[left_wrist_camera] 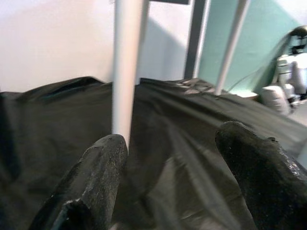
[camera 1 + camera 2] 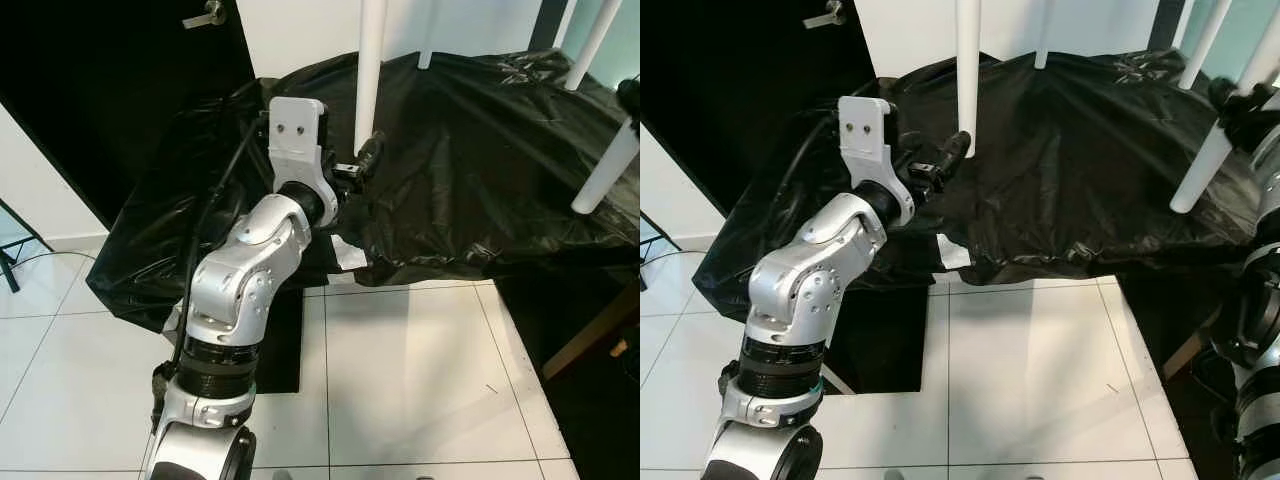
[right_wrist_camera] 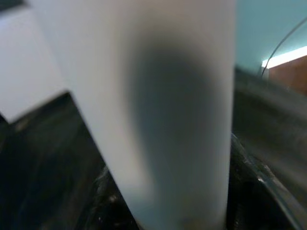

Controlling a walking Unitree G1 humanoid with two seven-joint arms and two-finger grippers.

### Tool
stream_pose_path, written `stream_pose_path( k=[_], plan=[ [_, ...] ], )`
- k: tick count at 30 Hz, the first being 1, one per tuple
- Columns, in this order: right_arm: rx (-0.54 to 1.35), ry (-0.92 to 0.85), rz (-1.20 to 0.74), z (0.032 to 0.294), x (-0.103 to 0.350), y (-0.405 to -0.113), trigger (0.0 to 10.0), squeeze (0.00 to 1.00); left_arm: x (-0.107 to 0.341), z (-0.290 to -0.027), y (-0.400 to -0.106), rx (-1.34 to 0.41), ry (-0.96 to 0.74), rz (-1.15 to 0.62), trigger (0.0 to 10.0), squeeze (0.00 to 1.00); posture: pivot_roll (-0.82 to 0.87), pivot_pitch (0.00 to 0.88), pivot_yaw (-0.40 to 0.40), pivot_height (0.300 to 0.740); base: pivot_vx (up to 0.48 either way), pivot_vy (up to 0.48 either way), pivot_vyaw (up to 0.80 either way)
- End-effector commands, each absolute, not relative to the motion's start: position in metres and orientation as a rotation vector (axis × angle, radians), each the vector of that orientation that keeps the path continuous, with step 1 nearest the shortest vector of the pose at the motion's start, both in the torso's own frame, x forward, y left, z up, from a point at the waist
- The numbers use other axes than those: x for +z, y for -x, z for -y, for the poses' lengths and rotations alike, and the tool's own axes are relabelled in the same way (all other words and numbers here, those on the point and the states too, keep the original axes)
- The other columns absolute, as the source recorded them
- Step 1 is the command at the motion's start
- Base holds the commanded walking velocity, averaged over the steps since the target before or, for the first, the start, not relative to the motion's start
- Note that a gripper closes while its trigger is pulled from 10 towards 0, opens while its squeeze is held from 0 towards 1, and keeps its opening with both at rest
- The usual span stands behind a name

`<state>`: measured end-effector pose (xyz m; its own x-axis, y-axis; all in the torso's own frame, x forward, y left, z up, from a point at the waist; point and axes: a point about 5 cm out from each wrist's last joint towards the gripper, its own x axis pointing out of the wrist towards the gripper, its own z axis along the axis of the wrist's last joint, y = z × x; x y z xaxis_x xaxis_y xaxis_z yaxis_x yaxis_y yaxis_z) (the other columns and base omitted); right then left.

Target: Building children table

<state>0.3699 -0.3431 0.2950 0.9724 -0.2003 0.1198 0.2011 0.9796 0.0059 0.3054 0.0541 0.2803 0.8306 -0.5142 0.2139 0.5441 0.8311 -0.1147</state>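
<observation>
A: L gripper fingers spread wide, empty, near upright leg on black sheet.
B: R gripper clamps tilted leg. Risk, imo: L knocks that upright leg over.

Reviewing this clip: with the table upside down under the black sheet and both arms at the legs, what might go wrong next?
1. The left gripper is open beside the near white leg, not around it; closing now would probably miss or nudge the leg.
2. The right gripper holds a tilted leg; pulling further could strain its joint.
3. The loose black plastic sheet could snag the fingers.
</observation>
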Motion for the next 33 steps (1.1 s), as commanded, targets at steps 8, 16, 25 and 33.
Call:
stream_pose_path(
  k=[8, 16, 25, 33],
  plan=[
    [-0.176, 0.054, 0.135, 0.328, 0.29, -0.378, 10.0, 0.0, 0.276, -0.071, -0.306, -0.452, 0.159, 0.154, 10.0, 0.0, -0.02, 0.0, 0.059, 0.74, 0.0, 0.0, 0.0],
    [-0.147, 0.065, 0.113, 0.322, 0.281, -0.382, 10.0, 1.0, 0.277, -0.073, -0.304, -0.451, 0.16, 0.158, 10.0, 0.0, -0.02, 0.0, 0.056, 0.74, 0.0, 0.0, 0.0],
    [-0.152, 0.087, 0.16, 0.323, 0.287, -0.379, 10.0, 1.0, 0.276, -0.074, -0.305, -0.448, 0.149, 0.154, 10.0, 0.0, -0.02, 0.0, 0.055, 0.74, 0.0, 0.0, 0.0],
    [-0.225, 0.096, 0.3, 0.319, 0.292, -0.368, 10.0, 0.0, 0.274, -0.075, -0.305, -0.447, 0.138, 0.148, 10.0, 0.0, -0.03, 0.0, 0.057, 0.74, 0.0, 0.0, 0.0]
  ],
)
